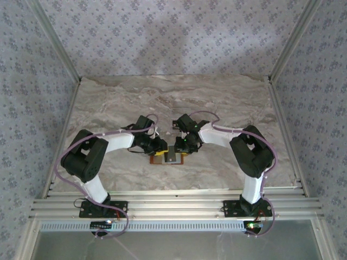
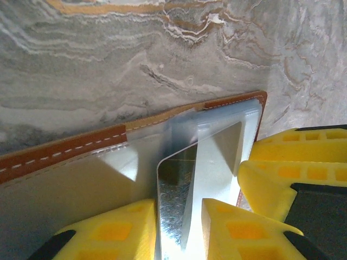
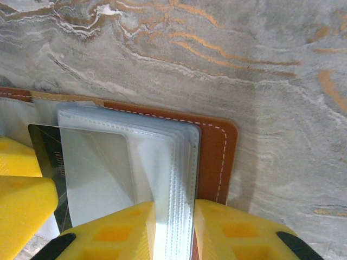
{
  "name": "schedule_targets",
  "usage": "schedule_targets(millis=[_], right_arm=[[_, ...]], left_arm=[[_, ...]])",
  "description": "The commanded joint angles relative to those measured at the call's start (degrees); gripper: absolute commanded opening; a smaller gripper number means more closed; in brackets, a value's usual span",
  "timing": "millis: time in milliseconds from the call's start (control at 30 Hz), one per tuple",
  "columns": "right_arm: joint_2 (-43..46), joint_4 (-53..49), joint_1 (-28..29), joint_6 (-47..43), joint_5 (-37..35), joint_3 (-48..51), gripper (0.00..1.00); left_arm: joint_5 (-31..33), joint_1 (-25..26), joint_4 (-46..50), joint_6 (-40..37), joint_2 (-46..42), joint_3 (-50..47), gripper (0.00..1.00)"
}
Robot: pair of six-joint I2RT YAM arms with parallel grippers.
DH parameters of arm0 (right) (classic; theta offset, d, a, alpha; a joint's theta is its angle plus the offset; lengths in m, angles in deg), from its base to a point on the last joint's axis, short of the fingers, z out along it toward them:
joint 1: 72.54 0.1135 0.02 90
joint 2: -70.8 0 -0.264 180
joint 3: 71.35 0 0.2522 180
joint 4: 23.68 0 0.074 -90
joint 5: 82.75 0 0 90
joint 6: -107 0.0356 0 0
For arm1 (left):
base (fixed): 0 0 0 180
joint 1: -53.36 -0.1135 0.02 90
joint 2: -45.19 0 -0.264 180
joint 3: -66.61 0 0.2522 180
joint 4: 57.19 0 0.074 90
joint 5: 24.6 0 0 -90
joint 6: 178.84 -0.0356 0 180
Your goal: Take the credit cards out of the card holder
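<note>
The orange-brown card holder (image 1: 169, 158) lies open on the table between both grippers. In the left wrist view its stitched leather edge (image 2: 65, 151) runs behind clear sleeves. A dark, shiny credit card (image 2: 174, 189) stands partly out of a sleeve, and my left gripper (image 2: 179, 208) is shut on it together with a sleeve flap. My right gripper (image 3: 173, 208) is shut on the stack of clear sleeves (image 3: 162, 162) at the card holder's (image 3: 214, 157) right end. The dark credit card (image 3: 46, 154) shows at the left there. From above, the left gripper (image 1: 160, 147) and right gripper (image 1: 181, 145) nearly touch.
The marble-patterned table (image 1: 217, 103) stretches away behind the card holder, closed in by patterned walls on three sides. A metal rail (image 1: 173, 206) with the arm bases runs along the near edge. The other arm's yellow fingers (image 2: 293, 168) crowd close beside mine.
</note>
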Motion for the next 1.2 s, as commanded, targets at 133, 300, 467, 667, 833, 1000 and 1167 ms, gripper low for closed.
schedule_targets(millis=[133, 300, 467, 667, 833, 1000, 1167], right_arm=[[0.1, -3.5, -0.3, 0.0, -1.6, 1.6, 0.27], [-0.1, -3.5, -0.2, -0.1, -1.4, 1.6, 0.26], [0.0, -3.5, -0.2, -0.1, -1.4, 1.9, 0.26], [0.2, -3.4, -0.5, 0.0, -1.6, 2.2, 0.26], [0.6, -3.6, -0.6, -0.1, -1.5, 2.2, 0.26], [2.0, -4.3, -0.8, -0.2, -1.6, 2.0, 0.26], [4.9, -5.2, -1.3, -0.2, -1.2, 1.6, 0.27]], left_arm=[[-2.2, -0.5, -1.9, 0.0, 2.2, -0.7, 0.27], [-3.7, -1.3, -5.0, 0.9, 2.9, -2.2, 0.20], [-3.3, -2.6, -2.3, -0.6, 2.3, -1.9, 0.13], [-2.9, -4.3, 1.5, -2.8, -1.1, -1.7, 0.11], [-1.4, -4.5, 6.5, -6.1, -4.4, -0.1, 0.10], [2.4, -4.5, 15.1, -10.9, -7.4, 4.1, 0.08], [5.7, -4.5, 22.5, -16.0, -9.7, 8.8, 0.06]])
